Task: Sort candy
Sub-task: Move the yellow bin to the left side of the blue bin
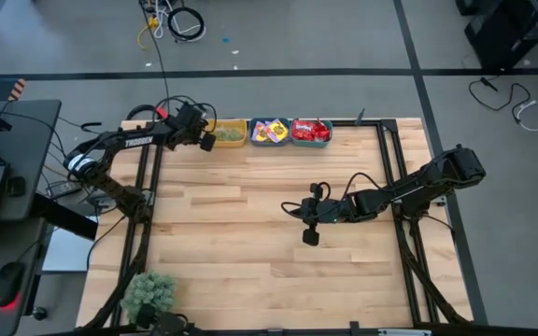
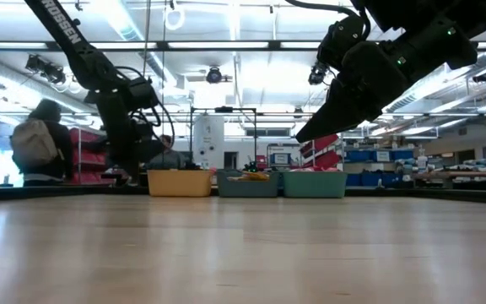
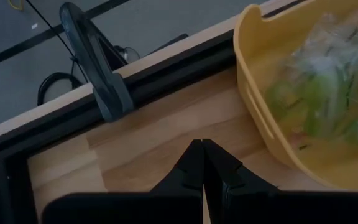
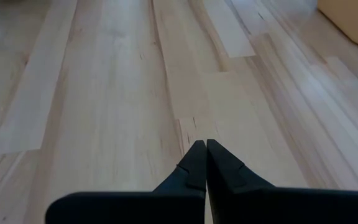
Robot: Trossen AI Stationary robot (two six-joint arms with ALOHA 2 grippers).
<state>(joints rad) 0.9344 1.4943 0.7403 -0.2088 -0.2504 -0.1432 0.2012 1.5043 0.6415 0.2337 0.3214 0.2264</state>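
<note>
Green, yellow-purple and red wrapped candy lies sorted in three bins along the table's far edge.

Pale green sweets [image 3: 328, 93] fill the yellow plastic bin [image 1: 230, 133]; the middle teal bin [image 1: 270, 132] holds yellow-purple packets, the next teal bin [image 1: 311, 132] red ones. I see no loose candy on the wooden table [image 1: 250, 233], so I judge sorting nearly finished (retreat next). My left gripper [image 3: 202, 163] sits pinched together beside the yellow bin; the right gripper [image 4: 202, 162], pressed closed, hovers mid-table. Bin contents are mostly hidden in the low view.

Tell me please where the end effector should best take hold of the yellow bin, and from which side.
Probably at the yellow bin rim, coming from above, one finger inside the wall and one outside. The wall is thin and upright with a rolled lip, and its top is open. The left end effector, shut, is already beside it.
</note>
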